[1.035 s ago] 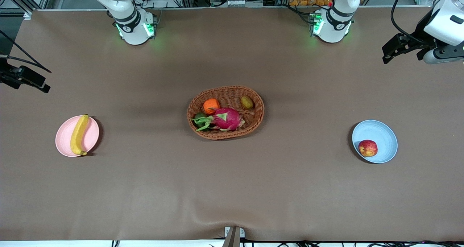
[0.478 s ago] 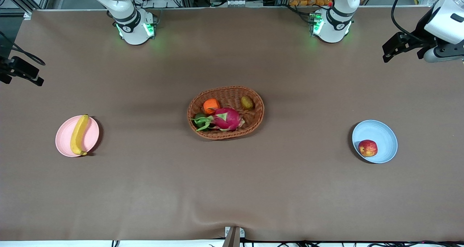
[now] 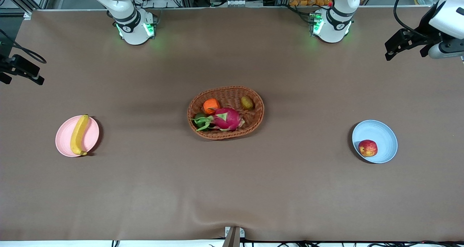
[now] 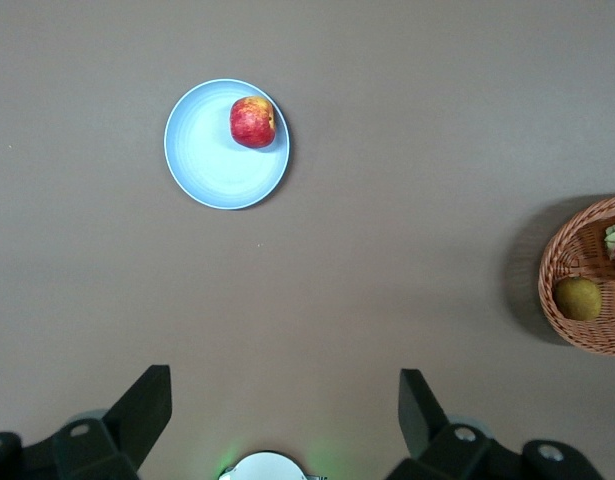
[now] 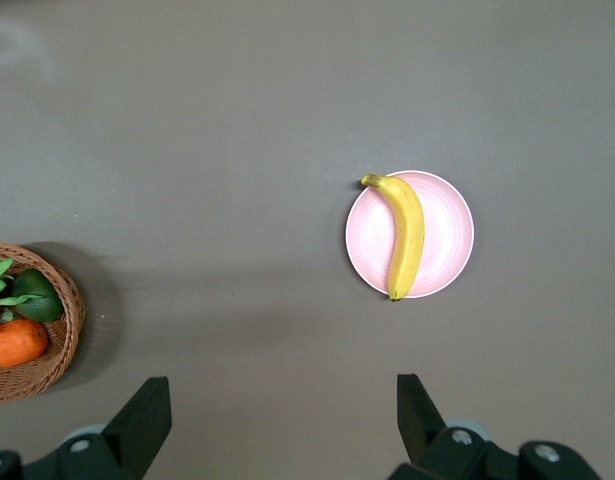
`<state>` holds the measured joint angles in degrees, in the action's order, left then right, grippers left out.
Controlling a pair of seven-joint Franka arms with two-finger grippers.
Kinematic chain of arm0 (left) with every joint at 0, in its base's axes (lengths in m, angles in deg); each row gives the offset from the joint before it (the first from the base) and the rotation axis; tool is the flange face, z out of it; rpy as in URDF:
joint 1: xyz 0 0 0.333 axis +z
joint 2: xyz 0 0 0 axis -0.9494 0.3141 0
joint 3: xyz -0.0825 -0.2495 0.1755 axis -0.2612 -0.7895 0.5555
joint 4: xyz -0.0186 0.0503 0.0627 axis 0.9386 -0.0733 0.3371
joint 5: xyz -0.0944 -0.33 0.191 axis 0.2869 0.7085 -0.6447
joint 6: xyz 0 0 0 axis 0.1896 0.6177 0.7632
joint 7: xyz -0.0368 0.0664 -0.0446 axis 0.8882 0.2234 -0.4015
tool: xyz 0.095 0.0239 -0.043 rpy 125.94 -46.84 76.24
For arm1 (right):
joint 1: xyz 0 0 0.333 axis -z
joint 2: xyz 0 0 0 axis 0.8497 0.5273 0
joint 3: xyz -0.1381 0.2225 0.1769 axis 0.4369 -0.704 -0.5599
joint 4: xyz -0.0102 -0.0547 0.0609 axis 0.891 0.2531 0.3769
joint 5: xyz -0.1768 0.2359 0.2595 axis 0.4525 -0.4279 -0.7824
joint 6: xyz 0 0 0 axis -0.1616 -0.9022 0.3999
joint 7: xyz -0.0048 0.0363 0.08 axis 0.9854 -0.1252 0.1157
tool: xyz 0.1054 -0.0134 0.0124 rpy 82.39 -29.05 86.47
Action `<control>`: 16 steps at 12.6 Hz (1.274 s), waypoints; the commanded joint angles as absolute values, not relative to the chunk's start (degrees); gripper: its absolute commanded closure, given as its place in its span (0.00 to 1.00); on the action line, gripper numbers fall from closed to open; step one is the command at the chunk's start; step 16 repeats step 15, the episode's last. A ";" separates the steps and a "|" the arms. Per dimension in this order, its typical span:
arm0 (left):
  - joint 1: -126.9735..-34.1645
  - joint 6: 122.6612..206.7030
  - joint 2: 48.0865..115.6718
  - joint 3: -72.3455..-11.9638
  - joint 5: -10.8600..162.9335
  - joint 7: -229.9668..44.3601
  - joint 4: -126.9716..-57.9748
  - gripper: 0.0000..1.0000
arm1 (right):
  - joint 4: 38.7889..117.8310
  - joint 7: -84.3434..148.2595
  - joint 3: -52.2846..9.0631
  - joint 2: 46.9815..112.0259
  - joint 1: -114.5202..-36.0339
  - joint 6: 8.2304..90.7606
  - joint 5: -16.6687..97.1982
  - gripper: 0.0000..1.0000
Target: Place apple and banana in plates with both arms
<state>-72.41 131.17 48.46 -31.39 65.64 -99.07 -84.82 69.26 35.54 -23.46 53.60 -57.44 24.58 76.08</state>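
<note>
The red apple [image 3: 367, 148] lies in the light blue plate [image 3: 380, 132] toward the left arm's end of the table; both also show in the left wrist view, apple [image 4: 253, 122] in plate [image 4: 207, 160]. The yellow banana [image 3: 79, 134] lies across the pale pink plate [image 3: 65, 136] toward the right arm's end; the right wrist view shows the banana [image 5: 402, 235] on the plate [image 5: 447, 235]. My left gripper [image 3: 402, 45] is open and empty, high over the table's edge. My right gripper [image 3: 21, 73] is open and empty, high at the other edge.
A brown wicker basket [image 3: 253, 125] stands mid-table holding a magenta dragon fruit [image 3: 226, 119], an orange fruit [image 3: 211, 106], a green fruit [image 3: 200, 118] and a brownish fruit [image 3: 247, 102]. The arms' green-lit bases [image 3: 136, 27] stand along the table's back edge.
Both grippers have stayed nearly still, high near the table's ends. The apple, banana and plates have not moved.
</note>
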 commanded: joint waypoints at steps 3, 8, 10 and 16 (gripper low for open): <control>-72.05 129.87 48.26 -31.56 66.34 -98.31 -83.99 0.00 | 71.13 34.88 -23.54 51.91 -57.65 25.28 77.11 0.00; -72.13 128.38 48.17 -31.56 66.34 -98.22 -83.99 0.00 | 71.05 34.88 -23.54 52.00 -57.74 25.11 77.11 0.00; -72.05 128.12 48.17 -31.56 66.34 -98.22 -83.99 0.00 | 71.05 34.88 -23.55 51.91 -57.74 25.11 77.11 0.00; -72.05 128.03 48.17 -31.56 66.34 -98.22 -84.08 0.00 | 71.05 34.88 -23.63 52.00 -57.83 25.19 77.02 0.00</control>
